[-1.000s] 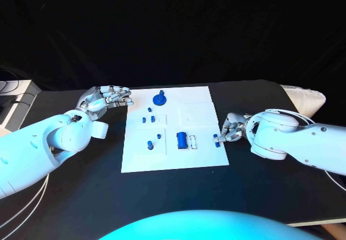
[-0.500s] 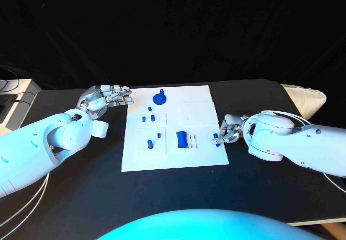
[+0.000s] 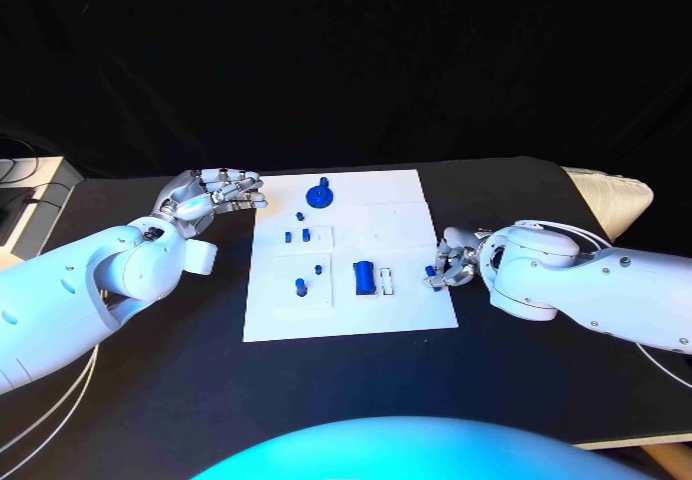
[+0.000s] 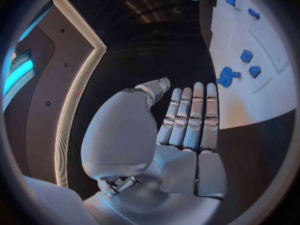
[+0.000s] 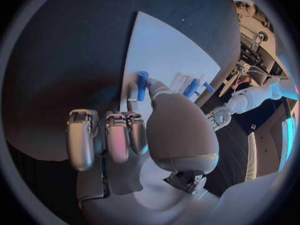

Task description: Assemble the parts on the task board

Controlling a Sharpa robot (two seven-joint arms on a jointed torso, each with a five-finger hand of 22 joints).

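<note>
Flat white rectangular task board (image 3: 378, 300) in the middle of the black table (image 3: 173, 390). Right hand (image 3: 453, 260) at the board's right edge, thumb and a finger pinching a small blue cylindrical peg (image 5: 142, 84) upright over that edge. Left hand (image 3: 214, 195) just off the board's left edge near its far corner, fingers loosely apart, holding nothing. Blue round knobbed part (image 3: 320, 195), a blue cylinder lying on its side and several small blue pegs (image 3: 300, 288) sit on the board.
</note>
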